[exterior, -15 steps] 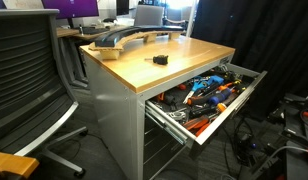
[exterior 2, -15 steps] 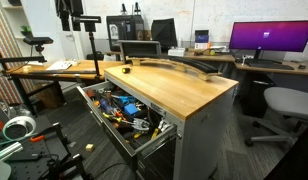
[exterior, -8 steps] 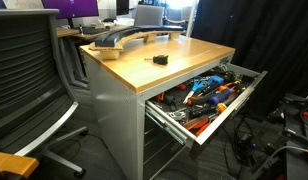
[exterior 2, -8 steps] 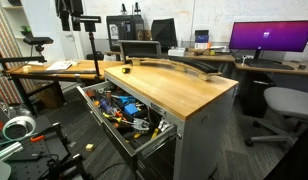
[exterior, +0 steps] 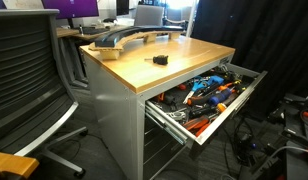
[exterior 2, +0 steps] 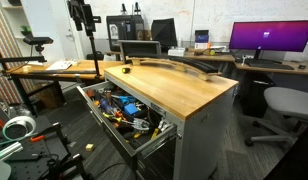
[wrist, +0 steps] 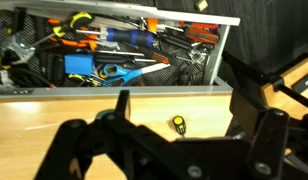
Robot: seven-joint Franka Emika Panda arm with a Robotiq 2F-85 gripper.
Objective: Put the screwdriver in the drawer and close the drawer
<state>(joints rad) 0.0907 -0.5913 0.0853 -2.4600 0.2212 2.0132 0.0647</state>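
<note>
The screwdriver (exterior: 160, 60) is a tiny dark tool lying on the wooden top of the grey cabinet, near the middle. In the wrist view it (wrist: 179, 124) shows a yellow-tipped end and lies on the wood just below my gripper (wrist: 181, 97). The gripper's jaws are spread wide with nothing between them. In an exterior view the gripper (exterior 2: 82, 15) hangs high above the far end of the desk. The drawer (exterior: 239, 100) is pulled fully out and is full of orange- and blue-handled tools (wrist: 114, 45); its grey wall (wrist: 227, 50) shows in the wrist view.
A dark curved object (exterior: 119, 38) lies at the back of the desk top. An office chair (exterior: 34, 80) stands close beside the cabinet, and another chair (exterior 2: 289, 105) is on its other side. Cables and gear (exterior: 284, 140) lie on the floor by the open drawer.
In an exterior view the gripper has shifted a little sideways, high above the desk. The screwdriver and the drawer have not moved.
</note>
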